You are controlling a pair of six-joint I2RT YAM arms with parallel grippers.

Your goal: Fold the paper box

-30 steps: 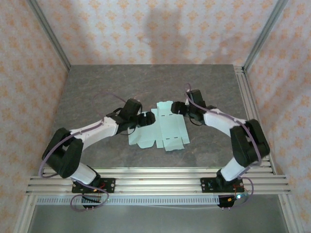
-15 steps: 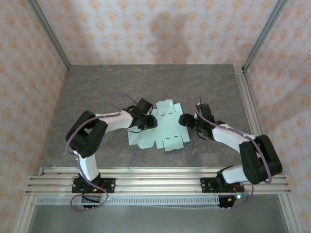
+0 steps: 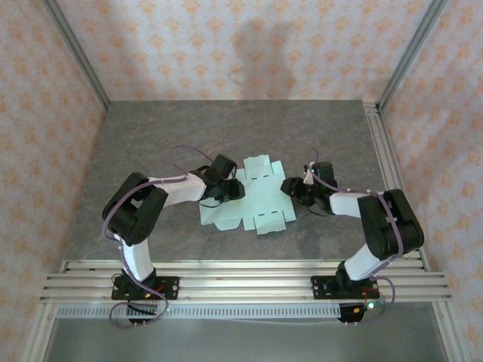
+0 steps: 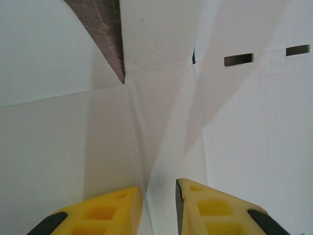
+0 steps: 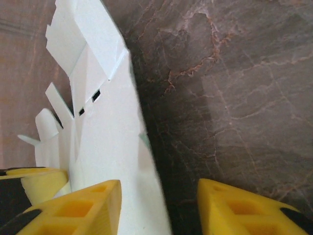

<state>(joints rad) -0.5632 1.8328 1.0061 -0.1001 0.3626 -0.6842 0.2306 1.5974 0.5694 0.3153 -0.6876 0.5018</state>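
Status: early. The paper box [image 3: 253,197] is a flat die-cut sheet, with no walls up and no tabs in slots. By my read nearly all the folding is left: raise the side panels, tuck the flaps, lock the tabs.

Location: the sheet lies mid-table [image 3: 173,128], a bit toward 6 o'clock of centre in the top view. Its long axis runs roughly 12 to 6, skewed slightly toward 11–5.

Look: it is pale mint from above and washes out to white in the wrist views. The card is thin, with scored lines. There are rounded tabs at the 12 and 6 o'clock ends, and one extra panel sticks out toward 8 o'clock. Short slots [image 4: 238,59] sit along a score line.

The left gripper [image 3: 229,188] is well inside the sheet's 9 o'clock edge, on top of the card. In the wrist view its yellow fingers [image 4: 105,215] are close together with a narrow gap, and a crease [image 4: 142,132] runs straight into that gap. I can't tell whether it is pinching card or only pressing down.

The right gripper [image 3: 290,185] is at the 3 o'clock edge with its jaws apart. The card edge stands between them, against one finger with clear space to the other, so it is not clamped. That edge is lifted off the table, with shadow beneath.

Risk: thin card could buckle off the score if the two sides pull unevenly.
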